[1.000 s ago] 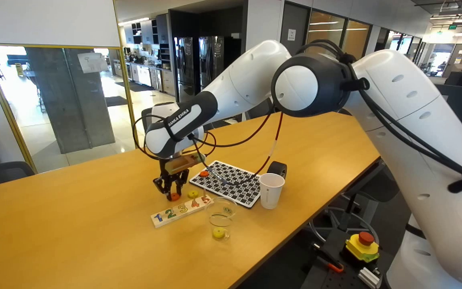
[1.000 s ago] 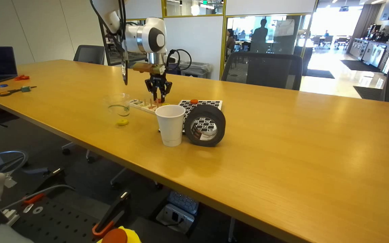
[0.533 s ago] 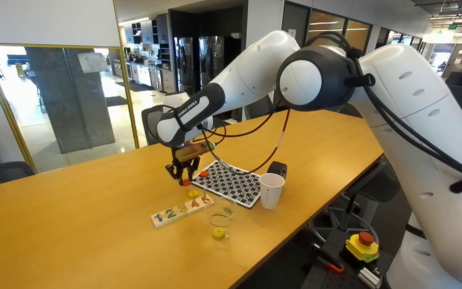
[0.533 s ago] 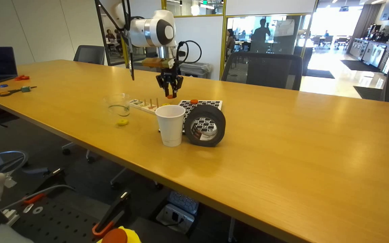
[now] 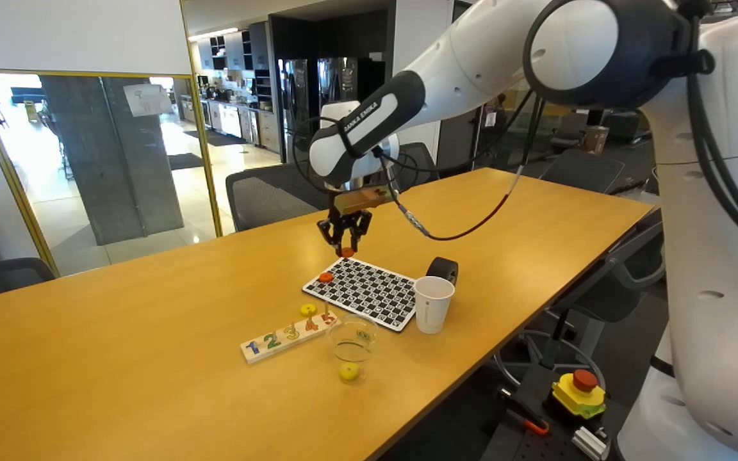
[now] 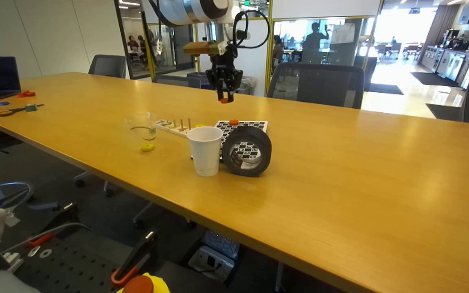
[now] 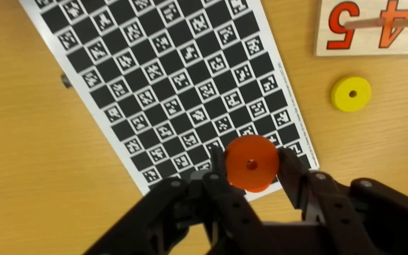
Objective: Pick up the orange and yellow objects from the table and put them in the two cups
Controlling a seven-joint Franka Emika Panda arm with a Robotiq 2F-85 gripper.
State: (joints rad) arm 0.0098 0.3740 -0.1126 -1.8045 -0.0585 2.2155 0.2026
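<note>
"Where did the orange piece lie relative to the pincer?"

"Squarely between the jaws, low centre of the wrist view. The pincer was clamped on it and held it raised above the desk."

"And the second orange piece?"

"That lay on the checkered board, below and left of the pincer in an exterior view."

"Anything yellow?"

"One yellow piece lay on the desk, up and right of the pincer in the wrist view; another yellow piece sat at the bottom of the clear cup."

"And the white cup?"

"It stood upright in an exterior view, just beside the checkered board, right of centre."
</note>
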